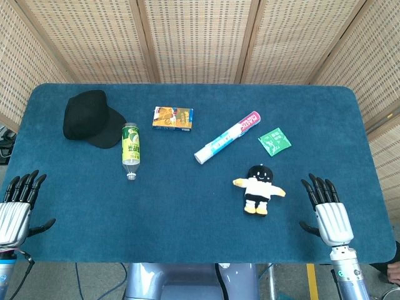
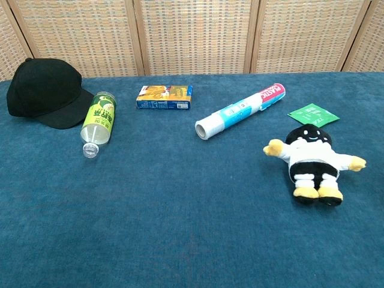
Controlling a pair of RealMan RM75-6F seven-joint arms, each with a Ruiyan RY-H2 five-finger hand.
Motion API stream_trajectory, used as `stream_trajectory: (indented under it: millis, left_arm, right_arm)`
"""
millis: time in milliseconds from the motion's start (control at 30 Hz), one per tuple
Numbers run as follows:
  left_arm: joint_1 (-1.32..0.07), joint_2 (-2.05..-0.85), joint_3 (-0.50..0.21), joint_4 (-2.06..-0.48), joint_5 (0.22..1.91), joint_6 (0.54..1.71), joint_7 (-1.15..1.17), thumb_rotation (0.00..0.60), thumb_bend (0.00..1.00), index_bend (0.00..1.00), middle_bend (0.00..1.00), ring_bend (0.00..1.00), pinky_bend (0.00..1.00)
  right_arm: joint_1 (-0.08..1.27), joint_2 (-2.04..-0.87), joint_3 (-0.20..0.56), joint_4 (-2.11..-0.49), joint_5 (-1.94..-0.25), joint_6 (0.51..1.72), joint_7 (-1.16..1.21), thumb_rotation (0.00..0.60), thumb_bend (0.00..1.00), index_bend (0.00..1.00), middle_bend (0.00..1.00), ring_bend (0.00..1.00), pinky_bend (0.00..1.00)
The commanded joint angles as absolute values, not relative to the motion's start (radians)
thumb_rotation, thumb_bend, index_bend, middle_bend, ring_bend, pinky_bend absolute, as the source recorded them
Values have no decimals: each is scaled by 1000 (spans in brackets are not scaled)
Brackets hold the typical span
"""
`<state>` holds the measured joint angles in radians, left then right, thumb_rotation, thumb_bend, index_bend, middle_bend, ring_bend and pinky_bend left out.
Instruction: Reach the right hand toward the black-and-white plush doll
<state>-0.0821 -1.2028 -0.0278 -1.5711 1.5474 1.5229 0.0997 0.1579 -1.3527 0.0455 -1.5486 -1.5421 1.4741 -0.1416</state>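
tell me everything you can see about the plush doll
The plush doll is a soft stuffed figure with a round black head bearing a small smiling face, a white body, black legs, and yellow hands and feet. It lies on its back on the blue table cloth, arms spread, feet toward the robot. Nothing touches it; the right hand hovers beside it, apart.

Bright, even, soft light; faint shadows; sharp focus, no glare.

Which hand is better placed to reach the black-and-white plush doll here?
Right. The right hand hovers open just beside the plush doll, while the left hand is at the table's left edge.
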Motion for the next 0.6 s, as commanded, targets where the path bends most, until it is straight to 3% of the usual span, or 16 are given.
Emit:
stream_trajectory:
  millis: [33, 600]
  left_arm:
    - [-81, -1201, -28, -1573, 1548, 1525, 99, 600, 67, 0, 0, 0, 0]
    - [-77, -1179, -26, -1588, 1557, 1537, 89, 600, 66, 0, 0, 0, 0]
  right_arm:
    - [159, -1353, 45, -1552, -1538, 1467, -146, 600, 202, 16, 0, 0, 23]
    - [163, -1357, 42, -1568, -1524, 1436, -167, 600, 201, 30, 0, 0, 23]
